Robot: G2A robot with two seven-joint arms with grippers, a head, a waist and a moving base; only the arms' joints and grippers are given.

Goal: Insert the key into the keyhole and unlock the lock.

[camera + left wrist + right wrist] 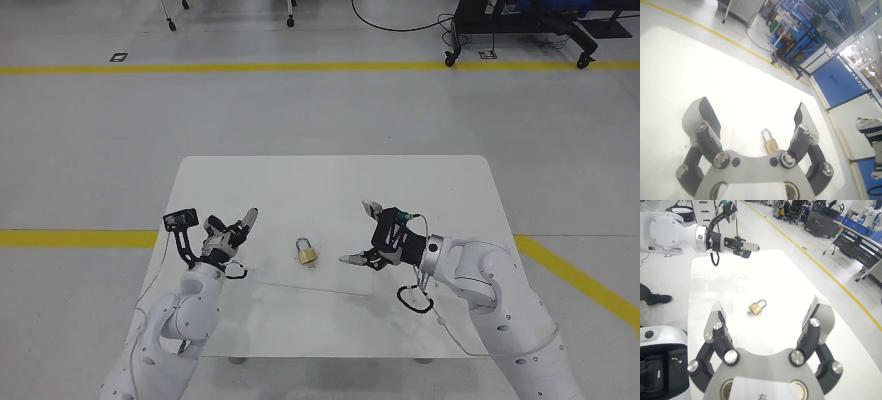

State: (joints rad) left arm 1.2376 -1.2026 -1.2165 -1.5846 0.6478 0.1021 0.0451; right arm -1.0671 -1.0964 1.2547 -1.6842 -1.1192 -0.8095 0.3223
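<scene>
– On the tabletop [440, 190] [696, 66] [772, 275], what is entered first?

– Item 1: padlock [306, 253] [770, 143] [756, 308]. Brass body, silver shackle. It lies flat near the middle. Both shackle legs look seated in the body. The shackle end is toward the far edge and the body end toward me.

– And the key?

– Item 2: key [749, 313]. A small silver piece touching the base of the brass body, opposite the shackle. Whether it sits in the keyhole, I cannot tell.

– Your left jaws?

– Item 3: left jaws, spread wide, nothing between them. They are to the padlock's left, near the tabletop's left edge, raised off the surface and apart from the lock. From my left wrist the padlock lies ahead, framed between the two dark pads [710, 115].

– The right jaws?

– Item 4: right jaws, also spread wide and holding nothing. They are to the padlock's right, about as far from it as the left pair, so the lock lies between the two. From my right wrist the padlock lies ahead, between the two fingertips [716, 308].

– Anything beyond the tabletop?

– Item 5: yellow floor line [300, 68], running past the far edge.
</scene>
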